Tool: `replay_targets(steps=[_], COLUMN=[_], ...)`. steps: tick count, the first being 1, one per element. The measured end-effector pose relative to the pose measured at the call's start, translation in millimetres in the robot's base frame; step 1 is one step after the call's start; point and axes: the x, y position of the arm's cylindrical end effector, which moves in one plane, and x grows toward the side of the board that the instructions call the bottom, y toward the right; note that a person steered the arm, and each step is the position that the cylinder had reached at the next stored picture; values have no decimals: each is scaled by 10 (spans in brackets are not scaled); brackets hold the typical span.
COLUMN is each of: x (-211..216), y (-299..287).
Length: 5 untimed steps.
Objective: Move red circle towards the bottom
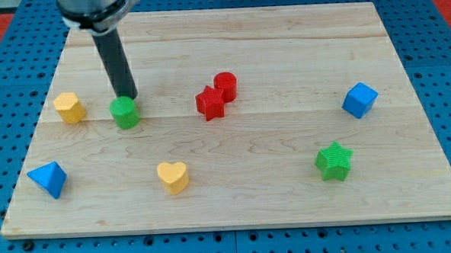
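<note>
The red circle (226, 84) stands near the board's middle, a little toward the view's top. It touches a red star (209, 103) at its lower left. My tip (129, 97) is far to the view's left of the red circle, right at the top edge of a green round block (124, 112). The rod runs up to the arm's body at the view's top left.
A yellow block (70, 107) lies at the left, a blue triangle (48, 178) at the bottom left, a yellow heart (173, 177) at the bottom middle, a green star (334, 161) at the lower right and a blue cube (359, 100) at the right. The wooden board (283, 40) ends at a blue pegboard surround.
</note>
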Motion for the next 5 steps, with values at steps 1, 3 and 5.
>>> replay_targets(steps=[1, 3, 5], x=[345, 651, 733], y=[-182, -22, -410])
